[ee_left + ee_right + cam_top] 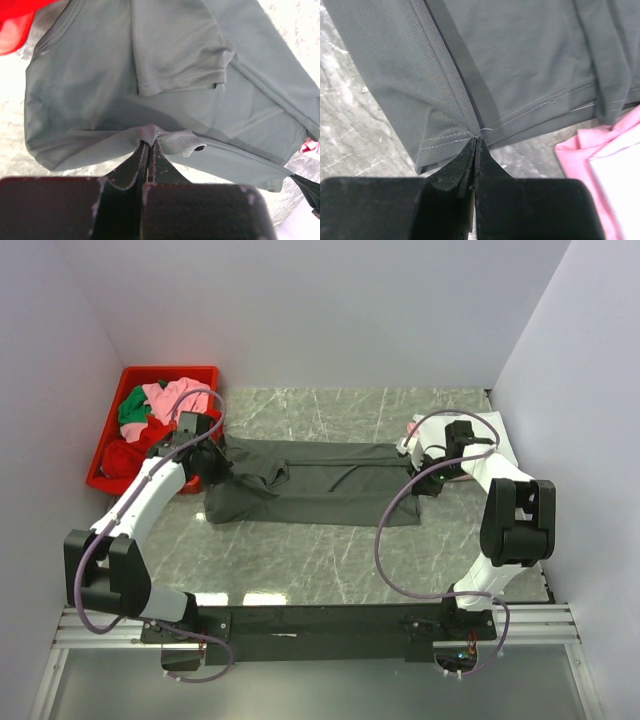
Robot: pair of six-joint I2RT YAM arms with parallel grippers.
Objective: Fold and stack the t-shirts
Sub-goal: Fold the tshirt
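— What do the wrist cameras give you that the overhead doesn't?

— The grip itself. From above, my left tool [149,143] is only a dark shape at one end of the dark grey t-shirt [320,485]; its own camera shows the fingers pressed together on a bunched ridge of the cloth, with a small fold puffing out just right of the tips; beyond the tips a sleeve [180,55] lies folded onto the body. My right tool [476,141] is pinching too; its tips meet on a stitched hem corner; just right of them sits pink cloth [580,150], with white cloth [620,160] at its far edge.

— And the overhead?

— The layout. The shirt lies as a long band on the marble surface [330,560], stretched from one tool to the other; the red bin [170,371] stands just beside the left tool on its outer side, heaped with a pink shirt [165,395], a green shirt [133,408] and a red shirt [125,455].

— The arms?

— The left arm [150,495] has its elbow low and near, and its forearm slants forward to the shirt's end; the right arm [515,515] stands with its elbow out to the side, and its forearm reaches inward, wrist tipped down over the hem.
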